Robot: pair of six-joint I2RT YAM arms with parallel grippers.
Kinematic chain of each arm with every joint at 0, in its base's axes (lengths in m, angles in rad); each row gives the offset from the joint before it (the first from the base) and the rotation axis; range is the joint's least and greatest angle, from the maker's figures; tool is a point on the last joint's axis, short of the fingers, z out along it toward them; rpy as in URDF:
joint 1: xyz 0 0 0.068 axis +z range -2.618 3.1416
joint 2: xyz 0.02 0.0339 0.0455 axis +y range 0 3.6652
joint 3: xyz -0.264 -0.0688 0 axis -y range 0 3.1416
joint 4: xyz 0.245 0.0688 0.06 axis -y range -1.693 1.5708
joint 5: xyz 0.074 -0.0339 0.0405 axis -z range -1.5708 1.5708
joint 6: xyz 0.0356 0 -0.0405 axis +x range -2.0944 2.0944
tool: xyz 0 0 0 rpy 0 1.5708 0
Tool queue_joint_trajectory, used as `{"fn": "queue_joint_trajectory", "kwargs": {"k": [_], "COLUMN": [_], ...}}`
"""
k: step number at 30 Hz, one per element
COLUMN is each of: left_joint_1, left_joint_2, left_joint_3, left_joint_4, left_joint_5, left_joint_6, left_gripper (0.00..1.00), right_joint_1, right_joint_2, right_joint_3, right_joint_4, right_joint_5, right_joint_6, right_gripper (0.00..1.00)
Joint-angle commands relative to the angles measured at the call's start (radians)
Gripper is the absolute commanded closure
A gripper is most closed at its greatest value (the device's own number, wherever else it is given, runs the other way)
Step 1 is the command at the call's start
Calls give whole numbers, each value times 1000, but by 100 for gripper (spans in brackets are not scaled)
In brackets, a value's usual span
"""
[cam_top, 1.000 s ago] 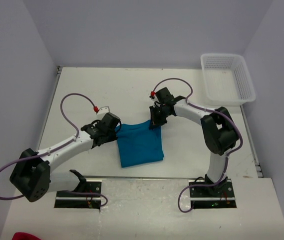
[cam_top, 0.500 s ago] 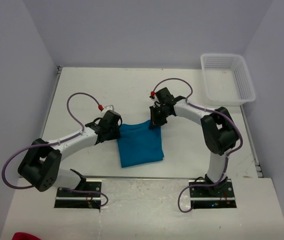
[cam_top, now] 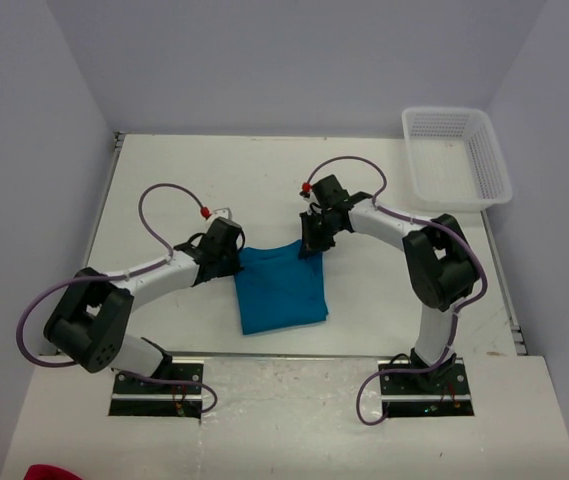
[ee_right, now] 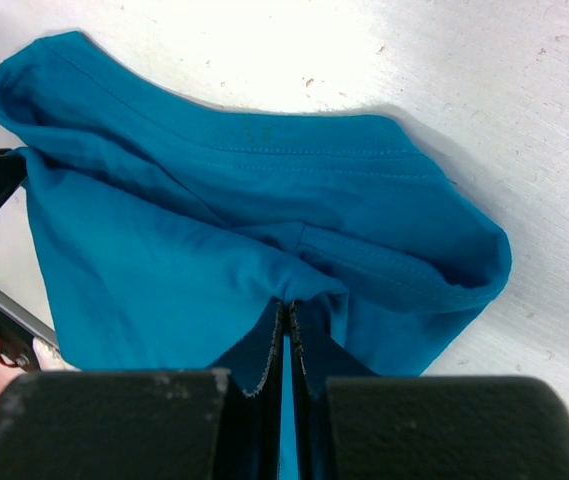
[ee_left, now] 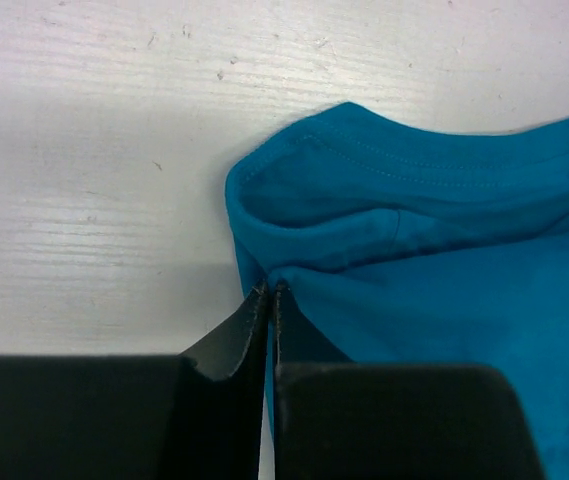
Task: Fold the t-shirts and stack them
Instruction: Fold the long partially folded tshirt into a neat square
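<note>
One teal-blue t-shirt [cam_top: 279,287] lies folded into a rough rectangle on the white table [cam_top: 214,180], between the two arms. My left gripper [cam_top: 236,262] is shut on the shirt's far left corner; in the left wrist view [ee_left: 272,290] the fingertips pinch a fold of the teal cloth [ee_left: 444,250]. My right gripper [cam_top: 307,246] is shut on the far right corner, and the right wrist view [ee_right: 288,305] shows its tips closed on a bunched fold of the shirt [ee_right: 184,240]. Both gripped corners stand slightly raised off the table.
A white slotted basket [cam_top: 459,155] stands at the back right corner of the table. Something red [cam_top: 49,472] peeks in at the bottom left edge of the top view. Purple cables loop over both arms.
The left gripper, partly open before, has closed on the shirt's far left corner, and its arm's elbow swung in towards the right. The right arm and the shirt's body have stayed put.
</note>
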Motion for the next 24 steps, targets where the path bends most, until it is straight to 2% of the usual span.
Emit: {"fn": "queue_joint_trajectory", "kwargs": {"k": [1, 6, 18, 24], "left_joint_1": [10, 10, -12, -13], "left_joint_2": [7, -45, -350, -332], "left_joint_3": [23, 20, -3, 61], "left_joint_4": [65, 36, -75, -89], "left_joint_5": [15, 24, 55, 50], "left_joint_6": [21, 18, 24, 47], "left_gripper": [100, 100, 100, 100], "right_joint_1": [3, 3, 23, 28], "right_joint_2": [-64, -107, -317, -352], "right_joint_3": [-14, -25, -98, -82], "right_joint_4": [14, -1, -62, -91], "right_joint_5": [4, 27, 130, 162], "right_joint_6": [-2, 1, 24, 41], "right_gripper": [100, 100, 100, 100]}}
